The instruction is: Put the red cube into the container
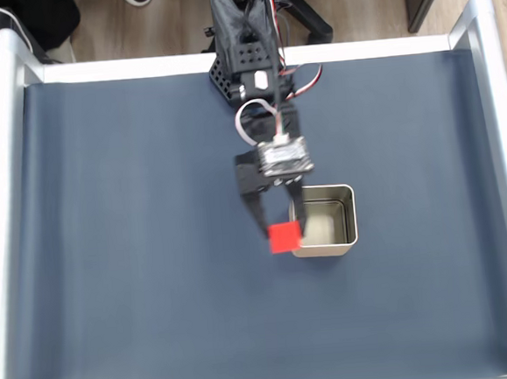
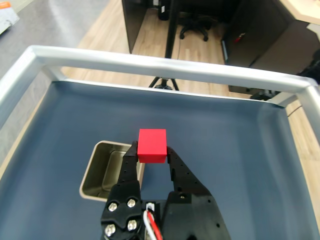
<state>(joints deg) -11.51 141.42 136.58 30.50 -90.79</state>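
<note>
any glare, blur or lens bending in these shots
Fixed view: even light, the moving gripper and red cube blurred, mild sheen inside the container. Wrist view: the metal rail bows from lens distortion and glints; the tool is sharp.

Jaws grip red cube (image 1: pixel 284 237) at left edge of container (image 1: pixel 348 221).

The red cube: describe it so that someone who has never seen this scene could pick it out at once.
Find the dark blue mat framed by silver rails, then the black arm reaching down its middle. The gripper is shut on the red cube, beside the container, at its left edge in the fixed view. It is the one bright red thing on the mat.
</note>
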